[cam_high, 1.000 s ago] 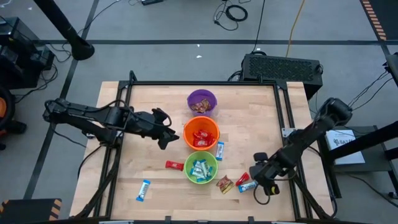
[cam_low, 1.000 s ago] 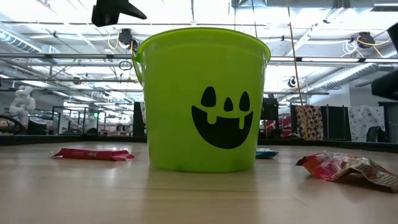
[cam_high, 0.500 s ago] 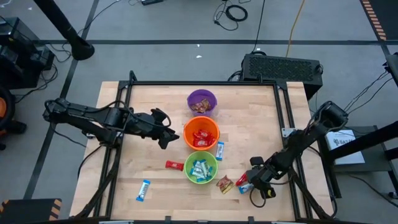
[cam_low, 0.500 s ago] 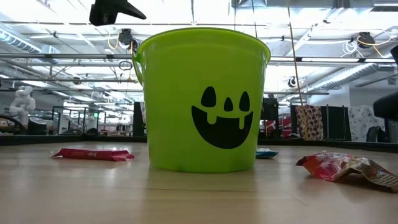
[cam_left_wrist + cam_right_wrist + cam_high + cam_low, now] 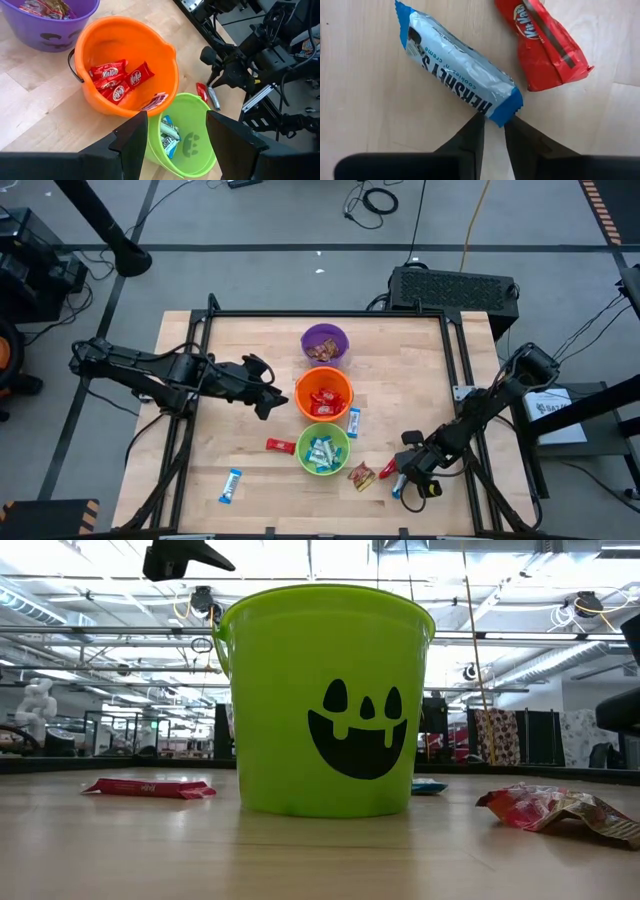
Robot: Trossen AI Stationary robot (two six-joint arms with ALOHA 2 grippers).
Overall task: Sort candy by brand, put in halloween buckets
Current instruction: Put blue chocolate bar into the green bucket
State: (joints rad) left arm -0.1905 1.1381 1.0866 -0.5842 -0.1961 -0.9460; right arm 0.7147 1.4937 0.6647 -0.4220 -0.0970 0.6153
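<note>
Candy sits mostly sorted from where I'm watching: the purple bucket (image 5: 325, 343), the orange bucket (image 5: 324, 394) and the green bucket (image 5: 323, 448) stand in a line down the middle of the table (image 5: 400, 370), each holding wrapped bars. My right gripper (image 5: 493, 131) is low at the table's near right corner, fingers drawn close together and closing on the blue end of a blue-and-white Hershey's bar (image 5: 457, 70) that lies flat on the wood. A red KitKat (image 5: 542, 42) lies just beside that bar, apart from the fingers. A brown-and-orange bar (image 5: 361, 475) rests close to the green bucket's right side.

My left gripper (image 5: 176, 132) hovers above the table to the left of the orange bucket, fingers apart and holding nothing; past them I see red KitKats in the orange bucket and blue-and-white bars in the green one.

Loose pieces elsewhere: a blue-and-white bar (image 5: 353, 421) between the orange and green buckets on their right, a red bar (image 5: 281, 445) left of the green bucket, and another blue-and-white bar (image 5: 231, 486) near the front left.
</note>
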